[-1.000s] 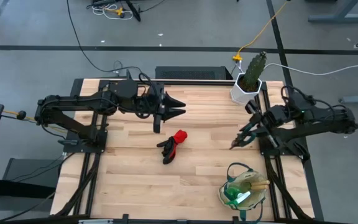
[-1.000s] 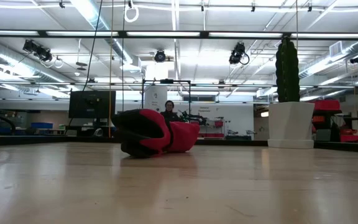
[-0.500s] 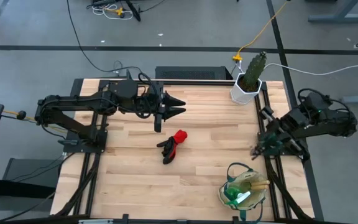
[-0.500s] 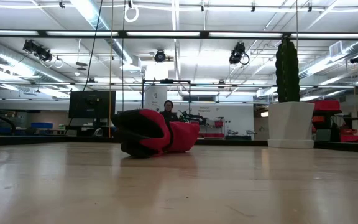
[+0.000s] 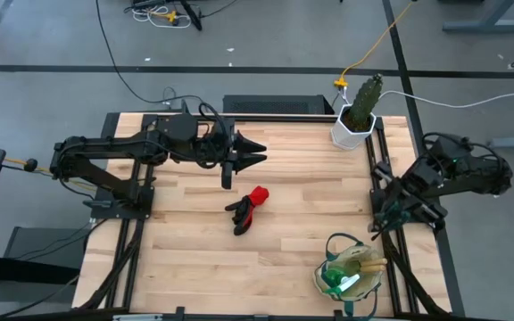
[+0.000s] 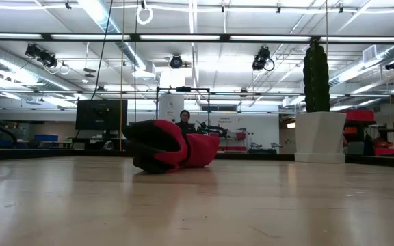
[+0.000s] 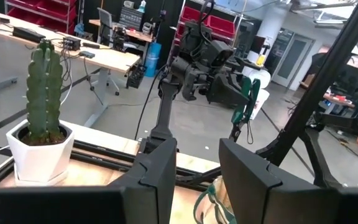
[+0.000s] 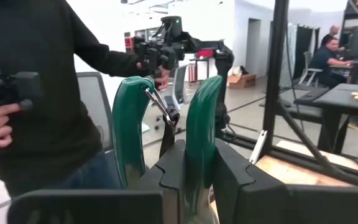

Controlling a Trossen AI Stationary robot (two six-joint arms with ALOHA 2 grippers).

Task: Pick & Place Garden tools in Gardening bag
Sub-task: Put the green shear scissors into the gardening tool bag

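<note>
Red-and-black gloves (image 5: 246, 207) lie in a heap mid-table, also seen in the low view (image 6: 169, 145). The beige gardening bag (image 5: 351, 272) stands at the near right with a green-and-white spray bottle (image 5: 341, 283) and a wooden-handled trowel (image 5: 369, 263) in it. My right gripper (image 5: 377, 221) hangs by the table's right edge, beyond the bag, shut on green-handled pruners (image 8: 166, 118). My left gripper (image 5: 259, 153) is held open above the far middle of the table, beyond the gloves, with nothing between its fingers (image 7: 197, 149). My right gripper pinches one green handle of the pruners (image 8: 199, 155) between its two fingers, which lie about level. The other handle (image 8: 129, 137) stands free beside it. The pruners are lifted clear of the table.
A green cactus in a white pot (image 5: 357, 114) stands at the far right corner, also in the low view (image 6: 318, 133). A person in a dark sleeve (image 8: 42, 93) stands close by the table's near right corner. Bare wood lies left of and nearer than the gloves.
My right gripper has swung with the pruners toward the table's right edge and a little toward the near edge, turning as it went; it stays shut on them. The gloves and the bag have not moved.
</note>
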